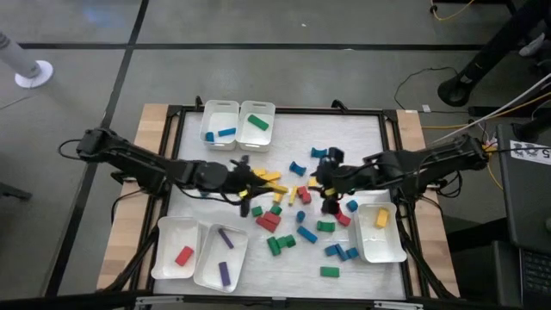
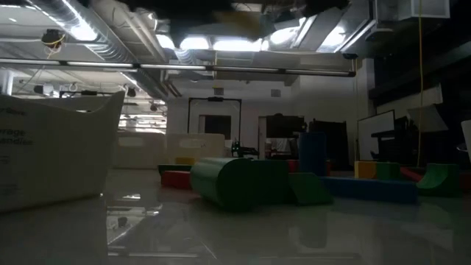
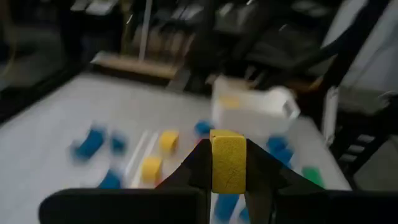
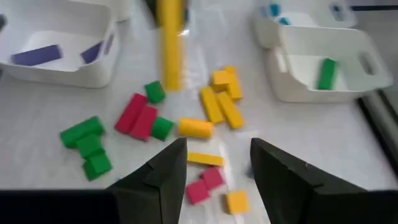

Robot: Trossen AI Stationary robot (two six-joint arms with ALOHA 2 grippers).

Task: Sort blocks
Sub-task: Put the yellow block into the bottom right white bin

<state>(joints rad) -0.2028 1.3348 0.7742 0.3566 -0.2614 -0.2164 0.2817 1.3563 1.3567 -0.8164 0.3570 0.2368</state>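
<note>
Left gripper point(image 3: 229, 180) clamped on 1 yellow block point(image 3: 228, 160), raised above the loose blocks point(image 1: 293, 220) scattered mid-table, while right gripper point(image 4: 217, 165) hovers with fingers parted and empty over yellow and red pieces, white trays point(image 1: 383, 245) sitting at the table's corners.

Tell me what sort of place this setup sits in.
Most likely a robotics lab or workshop: exposed ceiling ducts overhead, loose cables trailing across the floor, and a framed work table with white sorting trays of toy blocks.
</note>
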